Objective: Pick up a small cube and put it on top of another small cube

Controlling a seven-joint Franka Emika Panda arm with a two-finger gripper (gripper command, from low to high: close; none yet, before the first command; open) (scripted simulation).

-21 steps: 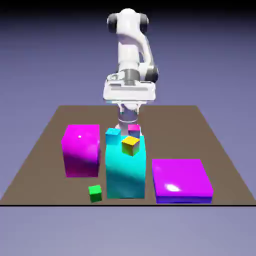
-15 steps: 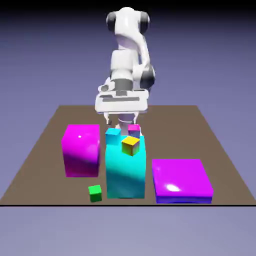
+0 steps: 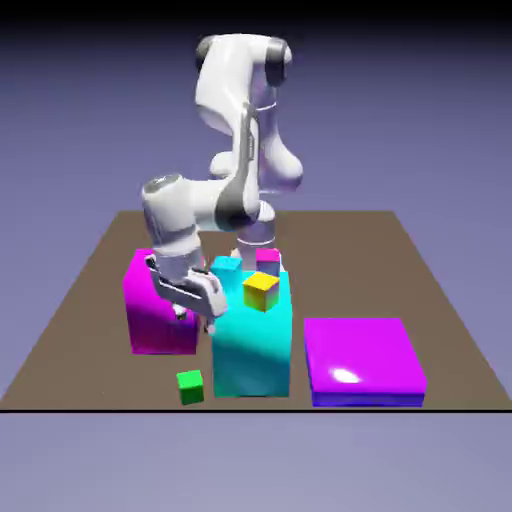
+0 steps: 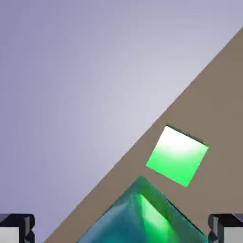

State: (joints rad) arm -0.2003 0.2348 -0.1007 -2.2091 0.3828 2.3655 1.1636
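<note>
Green cube (image 3: 190,388) beyond wide open jaws

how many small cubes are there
4. Green cube: on the table, near the edge closest to the exterior camera. Yellow cube, cyan cube and small magenta cube: around the big cyan block's top in that view. Others may be hidden.

Plain blue-violet backdrop (image 3: 420,120), near black along the top edge in exterior view, paler toward the bottom. Brown tabletop (image 3: 340,265), dark line on its near edge. Hand view: backdrop pale lavender, tabletop lighter brown, its edge running diagonally. Light source out of view.
</note>
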